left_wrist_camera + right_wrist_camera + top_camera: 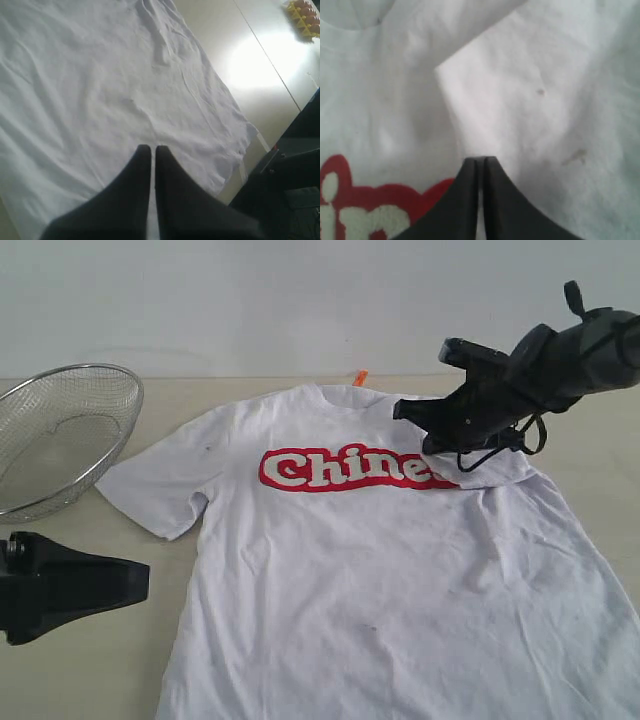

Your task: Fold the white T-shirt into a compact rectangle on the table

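Note:
The white T-shirt (380, 570) lies face up on the table (590, 440), with red lettering (340, 468) across its chest and an orange neck tag (360, 378). The sleeve (490, 472) on the right side is folded in over the end of the lettering. My right gripper (402, 410) hangs over that fold, shut, with the edge of the white flap (520, 100) pinched at its tips (480, 159). At the lower left, beside the shirt, my left gripper (140, 578) is shut and holds nothing. In its wrist view it (153, 148) points over plain shirt cloth (90, 85).
A wire mesh basket (60, 430) sits at the table's far left. A yellow tray of eggs (302, 15) shows in a corner of the left wrist view. Dark robot hardware (290, 175) stands past the shirt's edge.

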Action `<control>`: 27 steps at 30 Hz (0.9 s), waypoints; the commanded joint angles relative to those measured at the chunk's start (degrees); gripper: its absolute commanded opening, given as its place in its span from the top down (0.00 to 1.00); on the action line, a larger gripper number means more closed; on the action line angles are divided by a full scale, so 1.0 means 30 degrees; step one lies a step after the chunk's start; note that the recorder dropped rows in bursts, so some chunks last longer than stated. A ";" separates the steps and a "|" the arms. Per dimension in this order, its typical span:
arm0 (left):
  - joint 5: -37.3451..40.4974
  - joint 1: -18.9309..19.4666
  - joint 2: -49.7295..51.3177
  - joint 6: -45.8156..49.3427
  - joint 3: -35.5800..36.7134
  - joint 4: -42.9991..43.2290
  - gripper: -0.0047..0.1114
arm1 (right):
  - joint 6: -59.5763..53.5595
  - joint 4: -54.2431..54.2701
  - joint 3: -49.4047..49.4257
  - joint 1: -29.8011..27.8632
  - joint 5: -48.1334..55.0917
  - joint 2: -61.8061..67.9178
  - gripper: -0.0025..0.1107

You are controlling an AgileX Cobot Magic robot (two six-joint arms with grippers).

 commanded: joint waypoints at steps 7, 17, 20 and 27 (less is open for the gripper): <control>0.0048 -0.0098 0.0141 0.0033 -0.0035 0.0131 0.92 | -0.0122 0.0066 -0.1008 0.0054 -0.1497 -0.0221 0.98; 0.0048 -0.0098 0.0141 0.0033 -0.0035 0.0131 0.92 | -0.0122 0.0356 -0.1008 0.0184 -0.2178 0.1246 0.98; 0.0048 -0.0098 0.0141 0.0033 -0.0035 0.0131 0.92 | -0.0122 0.0527 -0.1008 0.0184 -0.2495 0.0790 0.98; 0.0048 -0.0098 0.0141 0.0033 -0.0035 0.0131 0.92 | -0.0122 0.0721 -0.2212 0.0184 -0.2544 0.0414 0.98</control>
